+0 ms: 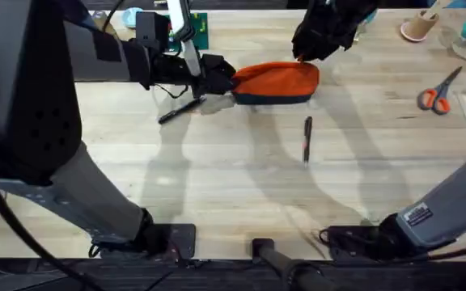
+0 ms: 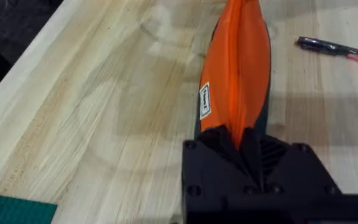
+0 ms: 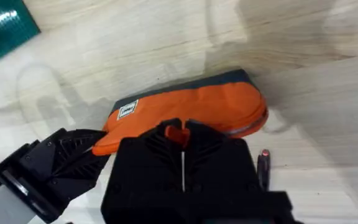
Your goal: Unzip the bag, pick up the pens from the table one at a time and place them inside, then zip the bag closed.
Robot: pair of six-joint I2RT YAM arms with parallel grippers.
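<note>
Since the bag (image 1: 276, 82) is soft cloth and bends easily on the worktop (image 1: 233, 178), both ends need holding. The left tool (image 2: 244, 142) pinches one end. The right tool (image 3: 182, 140) is closed on the orange zipper tab (image 3: 178, 132).

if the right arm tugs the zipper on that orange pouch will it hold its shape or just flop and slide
Probably floppy: the orange pouch is soft fabric, though standing upright on the table. It looks light, so it would likely slide, but the left gripper, shut on its end, should anchor it.
</note>
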